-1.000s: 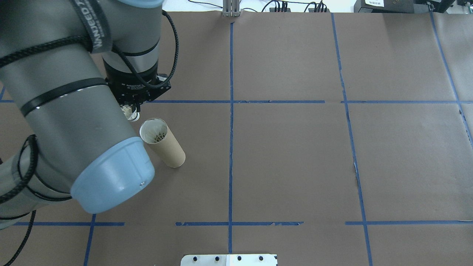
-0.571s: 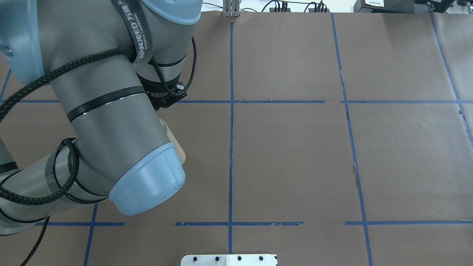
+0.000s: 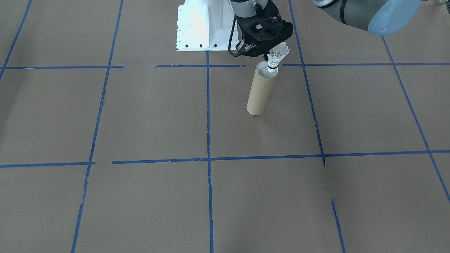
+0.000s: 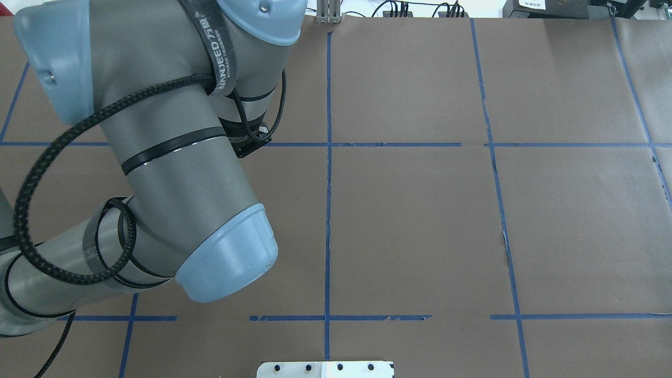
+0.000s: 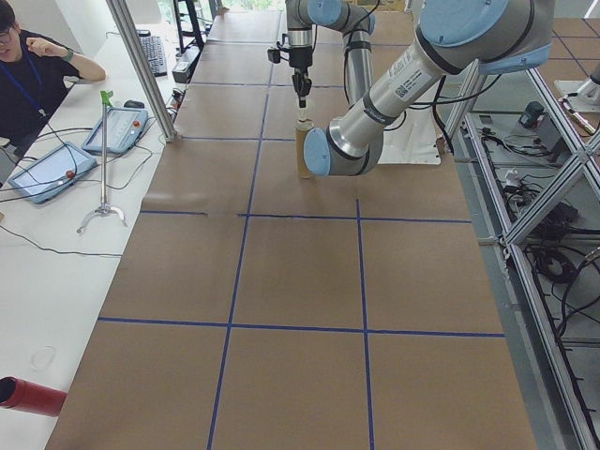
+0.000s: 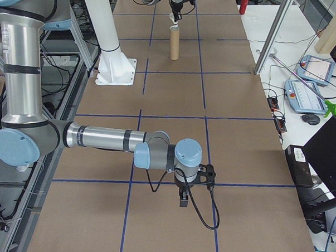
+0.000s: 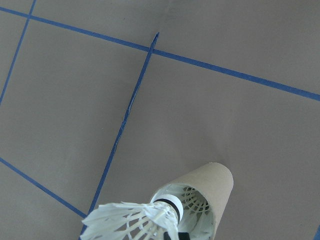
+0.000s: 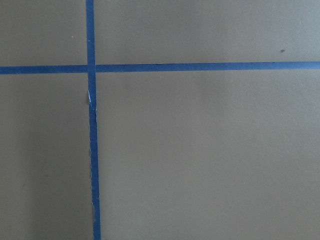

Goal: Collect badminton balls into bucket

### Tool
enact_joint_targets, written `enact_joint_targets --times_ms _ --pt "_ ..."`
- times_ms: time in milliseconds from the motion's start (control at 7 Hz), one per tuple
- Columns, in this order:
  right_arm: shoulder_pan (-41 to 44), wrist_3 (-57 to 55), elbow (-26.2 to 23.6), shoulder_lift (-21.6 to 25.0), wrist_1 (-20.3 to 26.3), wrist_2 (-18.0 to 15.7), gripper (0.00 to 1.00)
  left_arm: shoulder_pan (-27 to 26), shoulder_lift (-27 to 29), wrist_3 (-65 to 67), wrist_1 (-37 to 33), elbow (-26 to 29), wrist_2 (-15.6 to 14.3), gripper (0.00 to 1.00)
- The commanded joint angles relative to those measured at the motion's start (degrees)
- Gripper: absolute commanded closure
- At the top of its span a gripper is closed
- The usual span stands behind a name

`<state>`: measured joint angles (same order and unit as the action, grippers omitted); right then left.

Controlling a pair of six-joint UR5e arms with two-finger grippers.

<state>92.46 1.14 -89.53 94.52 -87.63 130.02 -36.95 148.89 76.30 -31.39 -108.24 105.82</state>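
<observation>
The bucket (image 3: 259, 92), a tall brown cardboard tube, stands upright on the paper-covered table. My left gripper (image 3: 273, 47) hangs just above its mouth, shut on the skirt of a white badminton ball (image 3: 277, 56) whose cork tip points down at the rim. In the left wrist view this badminton ball (image 7: 137, 220) lies over the bucket (image 7: 215, 182), and another badminton ball (image 7: 196, 199) sits inside. In the overhead view my left arm (image 4: 178, 173) hides both. My right gripper (image 6: 183, 199) shows only in the exterior right view, low over bare paper; I cannot tell its state.
The white pedestal base (image 3: 197, 26) stands behind the bucket. Blue tape lines (image 3: 208, 140) divide the brown paper. In the exterior left view a person (image 5: 37, 70) sits at a side table with tablets, beside a metal post (image 5: 141, 70).
My left arm has swung right, carrying the badminton ball from beside the bucket's mouth to above it. The arm now covers the bucket in the overhead view.
</observation>
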Motion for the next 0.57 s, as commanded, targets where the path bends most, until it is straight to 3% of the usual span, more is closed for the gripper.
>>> enact_joint_targets --times_ms 0,143,286,429 --pt "0.0 0.0 0.05 0.05 0.0 0.06 0.0 0.03 -0.01 -0.09 -0.07 0.22 -0.09 0.7" --pt "0.0 0.0 0.05 0.05 0.0 -0.03 0.0 0.03 -0.01 -0.1 -0.07 0.13 -0.09 0.45" --pt "0.0 0.0 0.05 -0.03 0.0 -0.03 0.0 0.29 -0.01 -0.01 -0.07 0.13 -0.18 0.1" --pt "0.0 0.0 0.05 0.05 0.0 -0.03 0.0 0.38 -0.01 -0.01 0.02 -0.13 -1.13 0.01"
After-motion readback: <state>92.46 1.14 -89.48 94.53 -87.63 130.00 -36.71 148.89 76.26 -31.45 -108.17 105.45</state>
